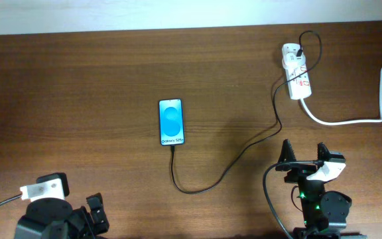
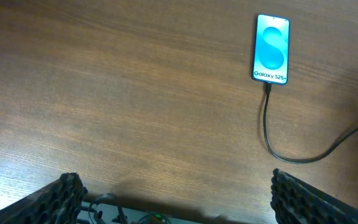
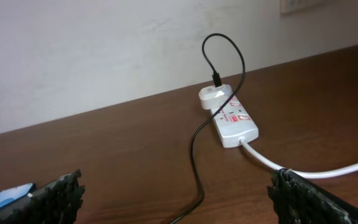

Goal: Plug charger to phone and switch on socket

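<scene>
Right now the phone (image 1: 171,122) lies flat and screen up near the middle of the table (image 1: 65,86), its display lit blue. The charger (image 1: 231,162) meets the phone's lower edge with its small plug tip. The left wrist view shows that joint most clearly, tip against the bottom of the phone. From there the black cable curves down, sweeps right and climbs toward the socket (image 1: 297,78) at the far right of the table.

The overhead view gives that whole run. The right wrist view adds what the overhead flattens: the cable rises in a tall loop above a white block (image 3: 213,94) seated at the far end of the socket. It also shows red marks along the strip, though whether a switch is on cannot be told. A thick white cord (image 3: 303,169) leaves the strip's near end and runs off to the right, with a pale wall (image 3: 104,50) behind.

Both arms are at the near edge, well apart from everything. The left claw (image 2: 174,180) has its fingers spread wide and holds nothing. Its own camera shows only its fingers, and the overhead view cuts it at the frame's bottom. The right claw (image 1: 305,156) also stands wide apart and empty, below the socket and beside the cable.
</scene>
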Robot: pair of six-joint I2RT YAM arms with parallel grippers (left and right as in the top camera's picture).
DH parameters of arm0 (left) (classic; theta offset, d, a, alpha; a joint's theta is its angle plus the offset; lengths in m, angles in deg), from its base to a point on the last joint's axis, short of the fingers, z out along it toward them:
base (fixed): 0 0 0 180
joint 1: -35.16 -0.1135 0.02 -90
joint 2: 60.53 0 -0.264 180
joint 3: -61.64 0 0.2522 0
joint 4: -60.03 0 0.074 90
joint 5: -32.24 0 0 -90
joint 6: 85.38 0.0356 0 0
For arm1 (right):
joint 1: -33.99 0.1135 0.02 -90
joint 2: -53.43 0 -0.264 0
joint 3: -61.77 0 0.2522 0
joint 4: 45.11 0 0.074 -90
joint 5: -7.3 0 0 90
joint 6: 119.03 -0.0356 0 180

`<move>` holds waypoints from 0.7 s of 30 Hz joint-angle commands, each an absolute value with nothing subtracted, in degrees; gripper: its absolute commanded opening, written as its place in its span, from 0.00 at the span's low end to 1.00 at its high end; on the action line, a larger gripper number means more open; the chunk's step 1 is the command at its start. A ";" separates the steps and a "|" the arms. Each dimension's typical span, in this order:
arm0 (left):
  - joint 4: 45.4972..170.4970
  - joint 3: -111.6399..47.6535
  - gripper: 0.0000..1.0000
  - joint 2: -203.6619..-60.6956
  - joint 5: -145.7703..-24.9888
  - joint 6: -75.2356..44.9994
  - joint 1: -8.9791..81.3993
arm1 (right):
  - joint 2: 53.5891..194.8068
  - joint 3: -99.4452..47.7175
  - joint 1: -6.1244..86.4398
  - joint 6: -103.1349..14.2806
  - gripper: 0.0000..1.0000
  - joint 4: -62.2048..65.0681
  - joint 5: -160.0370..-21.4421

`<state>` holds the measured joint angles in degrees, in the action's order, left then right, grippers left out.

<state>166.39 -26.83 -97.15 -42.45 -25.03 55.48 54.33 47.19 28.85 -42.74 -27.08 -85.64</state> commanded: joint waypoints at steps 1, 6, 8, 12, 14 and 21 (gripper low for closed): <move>166.45 -26.83 0.99 -96.93 -41.67 -25.55 55.78 | 53.63 47.70 30.09 -39.77 0.98 -26.88 -84.96; 166.45 -26.83 0.99 -96.93 -41.67 -25.55 55.78 | 53.63 47.70 30.49 -39.77 0.98 -27.02 -84.96; 166.45 -26.83 0.99 -96.93 -41.67 -25.55 55.78 | 53.68 47.70 30.55 -39.77 0.98 -27.04 -84.98; 166.45 -26.83 0.99 -96.93 -41.67 -25.55 55.78 | 53.68 47.70 30.55 -39.77 0.98 -27.06 -84.98; 166.45 -26.83 0.99 -96.93 -41.67 -25.55 55.78 | 53.68 47.70 30.55 -39.79 0.98 -27.06 -84.98; 166.45 -26.83 0.99 -96.93 -41.67 -25.55 55.78 | 53.68 47.70 30.55 -39.79 0.98 -27.06 -84.98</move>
<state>166.39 -26.83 -97.15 -42.45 -25.03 55.48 54.33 47.19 30.14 -40.38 -27.08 -85.48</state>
